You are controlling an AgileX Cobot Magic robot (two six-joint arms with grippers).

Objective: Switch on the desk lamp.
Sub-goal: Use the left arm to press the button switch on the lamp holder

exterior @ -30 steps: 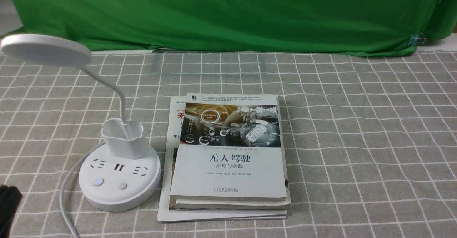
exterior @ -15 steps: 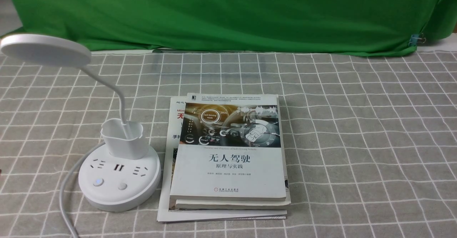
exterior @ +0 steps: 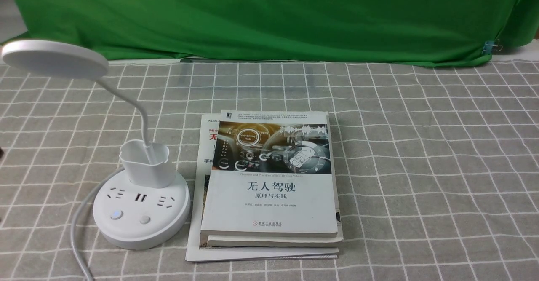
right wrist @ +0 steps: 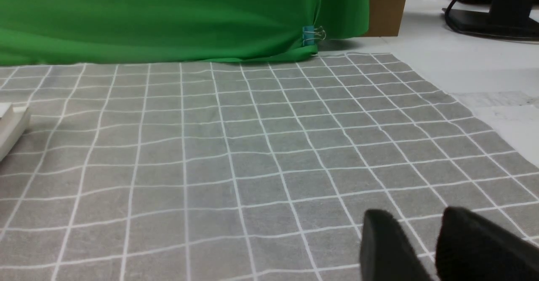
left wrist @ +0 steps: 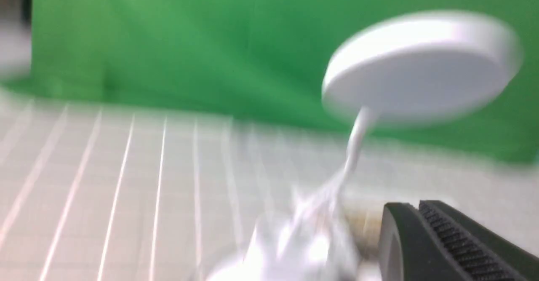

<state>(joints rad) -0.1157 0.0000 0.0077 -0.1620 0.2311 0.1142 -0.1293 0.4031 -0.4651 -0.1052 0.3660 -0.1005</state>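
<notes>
The white desk lamp stands front left on the checked cloth: round base (exterior: 141,226) with sockets, a bluish button (exterior: 116,215) and a plain button (exterior: 145,219), a small cup (exterior: 147,165), a thin neck and a flat disc head (exterior: 54,58). In the blurred left wrist view the lamp head (left wrist: 421,66) is ahead and above my left gripper (left wrist: 414,206), whose two ribbed fingers are pressed together with nothing held. My right gripper (right wrist: 417,220) hovers low over bare cloth with a narrow gap between its fingers, empty. Neither gripper shows clearly in the front view.
A stack of books (exterior: 269,188) lies just right of the lamp base; its corner shows in the right wrist view (right wrist: 10,125). The lamp's white cord (exterior: 78,230) runs off the front edge. A green backdrop (exterior: 269,15) hangs along the far side.
The dark left gripper seen at the front view's lower left edge one second ago has gone out of that view. The lamp and books have not moved.
</notes>
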